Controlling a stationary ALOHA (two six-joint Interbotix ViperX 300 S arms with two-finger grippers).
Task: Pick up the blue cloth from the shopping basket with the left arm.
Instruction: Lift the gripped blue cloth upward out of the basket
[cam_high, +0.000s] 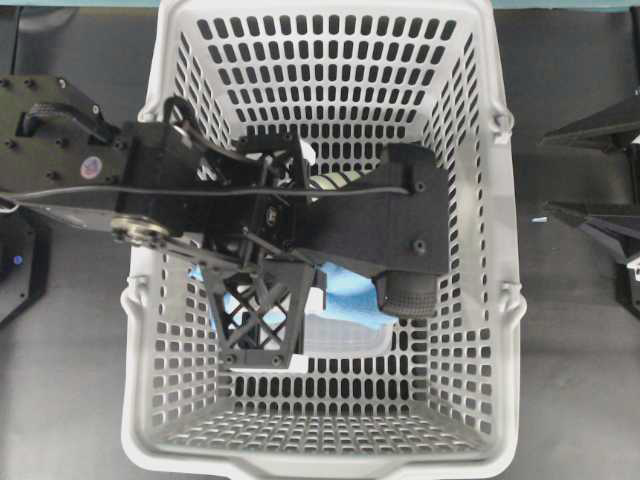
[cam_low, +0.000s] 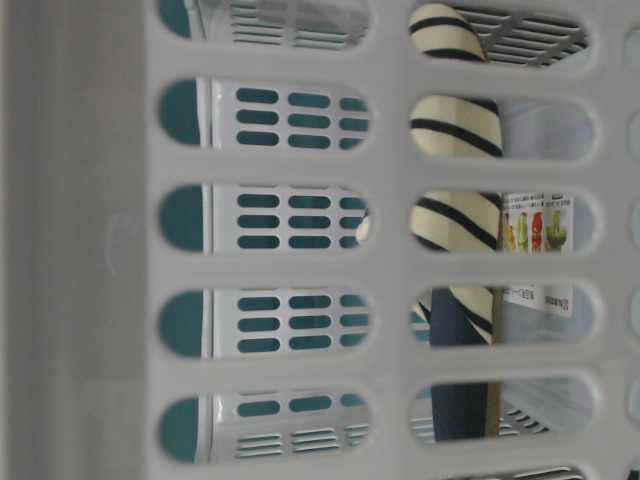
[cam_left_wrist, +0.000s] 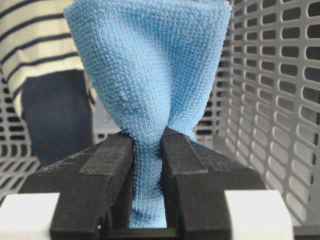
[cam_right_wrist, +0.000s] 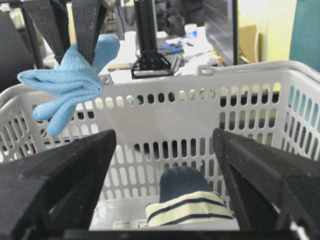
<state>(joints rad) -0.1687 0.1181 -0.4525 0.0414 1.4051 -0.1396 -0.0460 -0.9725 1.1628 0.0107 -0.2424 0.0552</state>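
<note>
Black left gripper (cam_left_wrist: 147, 165) pinches blue cloth (cam_left_wrist: 150, 70) tight so it hangs | above shopping basket (cam_right_wrist: 165, 100) | right gripper (cam_right_wrist: 165, 185) wide open, empty

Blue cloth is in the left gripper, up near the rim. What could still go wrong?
1. The left gripper pinches only a narrow bunched fold of the blue cloth; it could slip out.
2. The cloth's loose ends hang near the shopping basket rim and might snag there.
3. The striped garment lies below; a dropped cloth would land near it.
</note>
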